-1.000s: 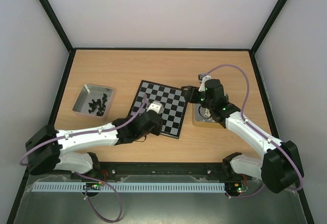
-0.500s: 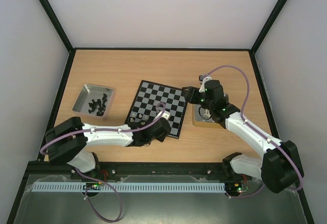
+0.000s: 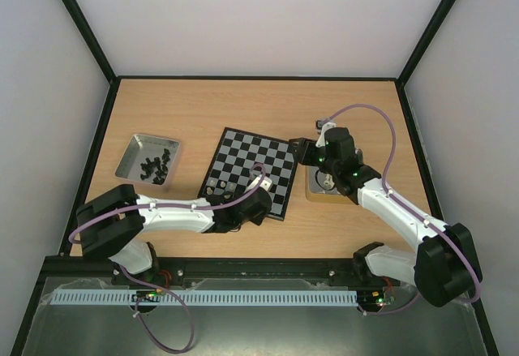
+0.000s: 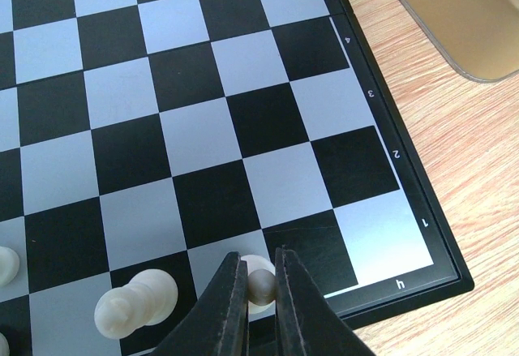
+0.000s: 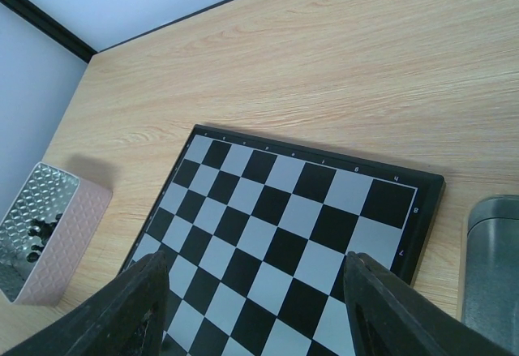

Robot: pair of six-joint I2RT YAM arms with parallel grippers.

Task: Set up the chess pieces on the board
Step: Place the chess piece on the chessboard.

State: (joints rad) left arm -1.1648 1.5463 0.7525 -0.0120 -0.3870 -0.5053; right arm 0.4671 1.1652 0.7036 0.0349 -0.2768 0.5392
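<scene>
Left gripper [image 4: 259, 260] pinched shut on one cream piece [image 4: 261, 285], low over the board's [image 4: 243, 113] edge row near corner h.
I count three more cream pieces [image 4: 136, 303] left of it, two cut off by the frame. My right gripper [image 5: 258, 257] hangs wide and empty beside one tin [image 3: 315, 192]. The second tin [image 3: 134, 149] holds black pieces [image 3: 154, 165], too small to count.

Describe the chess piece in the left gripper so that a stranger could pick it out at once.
Find the chessboard on the wooden table and go to its corner marked h and 1. In the edge row there, a round-topped cream-white piece sits pinched between the left gripper's black fingers; the neighbouring white pieces stand free.
</scene>
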